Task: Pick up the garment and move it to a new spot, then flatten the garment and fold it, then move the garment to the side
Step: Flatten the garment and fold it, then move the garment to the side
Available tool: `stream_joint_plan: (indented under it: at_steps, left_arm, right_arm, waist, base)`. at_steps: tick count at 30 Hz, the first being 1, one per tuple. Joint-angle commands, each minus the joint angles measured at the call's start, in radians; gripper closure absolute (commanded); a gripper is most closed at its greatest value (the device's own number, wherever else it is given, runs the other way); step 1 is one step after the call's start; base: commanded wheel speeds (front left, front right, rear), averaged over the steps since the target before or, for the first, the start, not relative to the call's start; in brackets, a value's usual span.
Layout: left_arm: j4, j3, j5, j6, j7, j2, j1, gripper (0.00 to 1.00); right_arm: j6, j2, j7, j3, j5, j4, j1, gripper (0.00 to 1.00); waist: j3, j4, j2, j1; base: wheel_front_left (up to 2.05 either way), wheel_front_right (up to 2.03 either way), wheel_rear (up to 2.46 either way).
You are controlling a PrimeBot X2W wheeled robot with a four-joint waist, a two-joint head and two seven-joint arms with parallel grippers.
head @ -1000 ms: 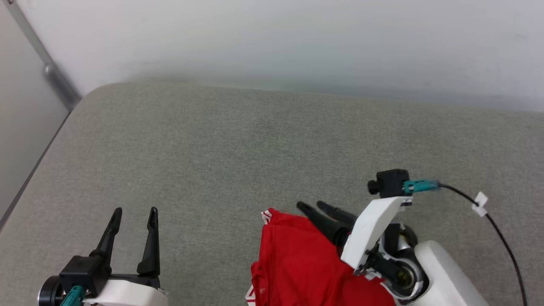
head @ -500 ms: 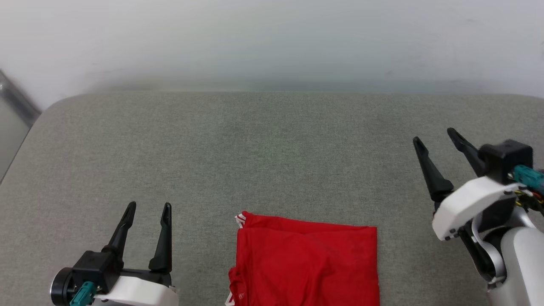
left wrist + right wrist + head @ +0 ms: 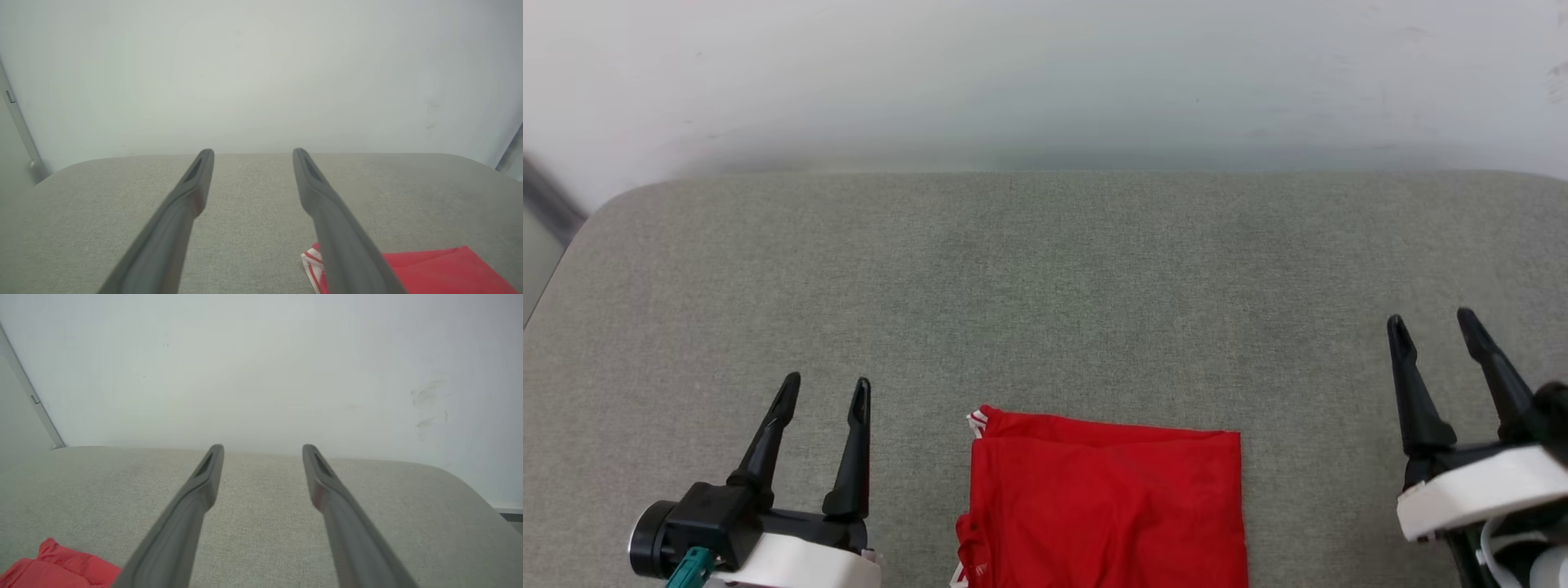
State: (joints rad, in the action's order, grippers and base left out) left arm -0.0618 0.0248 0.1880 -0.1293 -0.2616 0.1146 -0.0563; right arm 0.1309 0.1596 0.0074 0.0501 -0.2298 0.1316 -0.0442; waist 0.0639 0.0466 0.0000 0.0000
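1. Head view, 8 o'clock: the left pincer points toward 12 over the counter, which has a grey fabric cover. Its fingers are spread, with nothing between them.
2. Left wrist view: mostly bare grey fabric shows in the gap between the fingers. A corner of red cloth sits at 5 o'clock, partly behind one finger.
3. Head view, 6 o'clock: the garment lies flat on the counter, folded into a neat red rectangle. The bottom edge of the view cuts off its near part.
4. White-and-red striped trim peeks out at the garment's 11 o'clock corner.
5. The garment lies between the two pincers, touching neither and nearer the left one.
6. Head view, 4 o'clock: the right pincer is parted and empty. Its fingers lean slightly toward 11.
7. Right wrist view: the fingers frame bare fabric, and the red cloth shows at 8 o'clock.
8. At 12 o'clock a pale wall stands behind the counter's far edge, which has rounded corners.
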Motion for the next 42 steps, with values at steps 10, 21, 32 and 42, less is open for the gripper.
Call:
stream_joint_plan:
  at_steps: [10, 21, 32, 42]
  left_arm:
    - [-0.059, 0.022, 0.004, -0.002, -0.004, -0.003, -0.018, 0.00]
    - [-0.068, 0.030, -0.002, -0.002, -0.004, 0.002, -0.016, 0.00]
    - [-0.046, 0.060, -0.015, -0.002, -0.004, 0.011, 0.004, 0.00]
    - [-0.039, 0.086, -0.011, -0.002, -0.004, 0.007, 0.050, 0.00]
  right_arm:
    - [0.000, -0.069, -0.068, 0.006, 0.006, 0.045, 0.113, 0.00]
    - [0.000, -0.081, -0.037, -0.005, 0.011, 0.047, 0.127, 0.00]
    - [0.000, 0.018, 0.534, -0.132, -0.100, 0.242, 0.196, 0.00]
    - [0.000, -0.073, 0.919, -0.086, -0.014, 0.241, 0.180, 0.00]
  waist:
    - [0.007, 0.019, 0.0000, 0.0000]
    - [0.013, 0.024, 0.0000, 0.0000]
    - [0.060, 0.042, 0.0000, 0.0000]
    - [0.124, 0.111, 0.0000, 0.0000]
  base:
    - [0.00, 0.00, 0.00]
    - [0.00, 0.00, 0.00]
    - [0.00, 0.00, 0.00]
    - [0.00, 0.00, 0.00]
